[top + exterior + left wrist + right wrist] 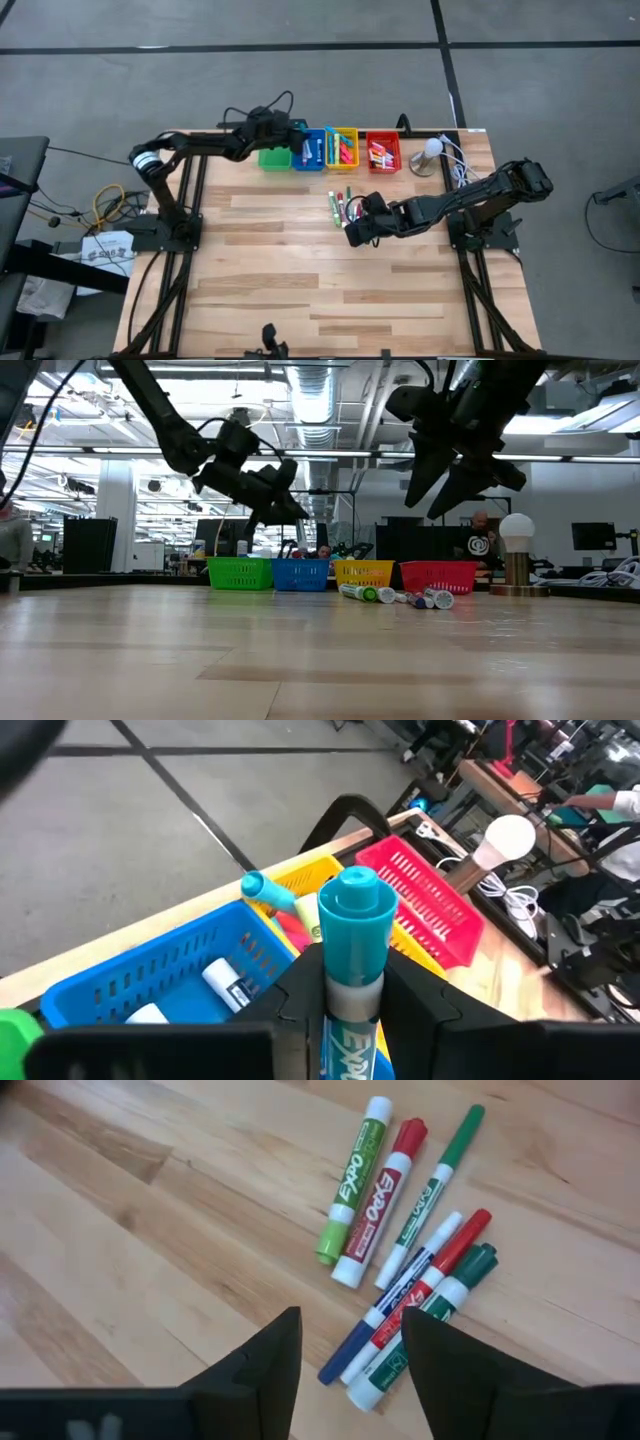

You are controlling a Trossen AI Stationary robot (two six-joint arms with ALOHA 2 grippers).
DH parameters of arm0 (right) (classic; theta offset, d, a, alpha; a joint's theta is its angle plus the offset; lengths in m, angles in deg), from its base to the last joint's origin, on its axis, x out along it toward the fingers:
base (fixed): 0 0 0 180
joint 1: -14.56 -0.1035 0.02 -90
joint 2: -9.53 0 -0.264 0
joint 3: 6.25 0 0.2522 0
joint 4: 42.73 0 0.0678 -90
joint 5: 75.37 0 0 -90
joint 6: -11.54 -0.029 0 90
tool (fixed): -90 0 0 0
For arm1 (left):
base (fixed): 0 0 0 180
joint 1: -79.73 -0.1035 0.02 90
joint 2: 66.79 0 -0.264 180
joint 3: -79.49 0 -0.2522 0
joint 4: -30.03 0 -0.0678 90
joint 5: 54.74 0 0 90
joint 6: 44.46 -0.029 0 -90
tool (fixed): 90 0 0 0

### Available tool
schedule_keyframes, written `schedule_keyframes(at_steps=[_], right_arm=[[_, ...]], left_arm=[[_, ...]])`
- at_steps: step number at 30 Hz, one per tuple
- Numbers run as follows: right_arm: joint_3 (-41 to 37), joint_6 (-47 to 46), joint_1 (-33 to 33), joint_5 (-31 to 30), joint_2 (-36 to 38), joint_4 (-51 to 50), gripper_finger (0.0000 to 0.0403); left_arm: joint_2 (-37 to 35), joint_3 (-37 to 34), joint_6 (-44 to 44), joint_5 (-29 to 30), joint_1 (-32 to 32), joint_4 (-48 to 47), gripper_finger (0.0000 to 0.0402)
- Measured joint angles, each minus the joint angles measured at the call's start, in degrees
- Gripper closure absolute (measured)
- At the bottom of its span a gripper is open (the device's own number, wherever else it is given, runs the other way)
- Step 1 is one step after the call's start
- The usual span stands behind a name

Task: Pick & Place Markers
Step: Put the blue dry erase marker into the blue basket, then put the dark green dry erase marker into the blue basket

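My left gripper [297, 140] [352, 970] hangs above the blue bin [160, 970] at the table's far edge, shut on a cyan marker [355, 915]. The blue bin holds two white-barrelled markers [225, 982]. A loose group of green, red and blue markers [400, 1270] [340, 208] lies flat on the wooden table. My right gripper [350, 1350] [353, 234] hovers open just on the near side of this group, pointing down at a slant and touching nothing. My left gripper pinches the cyan marker's barrel [352, 1000] between its two fingers, just behind the cap. The marker stands crosswise to the fingers, with the capped end [358, 900] sticking up above them. It is lifted clear, above the blue bin.
Green [274, 157], blue [311, 150], yellow [342, 148] and red [383, 152] bins stand in a row along the far edge, the last three with markers inside. A lamp with a round white bulb [431, 150] and cables sit at the far right. The table's near half is bare wood.
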Motion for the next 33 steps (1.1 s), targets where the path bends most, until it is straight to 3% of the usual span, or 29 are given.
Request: schedule_keyframes(at_steps=[6,18,22,28,33], right_arm=[[0.0,0.0,0.0,0.1,0.0,0.2,0.0244],[0.0,0.2,0.0,0.2,0.0,0.2,0.0207],[0.0,0.1,0.0,0.2,0.0,0.2,0.0202],[0.0,-2.7,-0.3,-0.1,0.0,-0.6,0.0211],[0.0,-20.2,-0.6,-1.2,0.0,-6.2,0.0232]], left_arm=[[0.2,0.5,-0.3,0.1,0.1,-0.7,0.0312],[0.2,0.5,-0.4,-0.5,0.2,-4.1,0.0211],[0.0,0.5,-0.4,-4.5,0.2,-4.2,0.0206],[-5.9,0.5,-1.7,-17.9,0.4,-6.4,0.0219],[-17.5,0.5,-9.7,-25.8,2.1,-17.7,0.0233]])
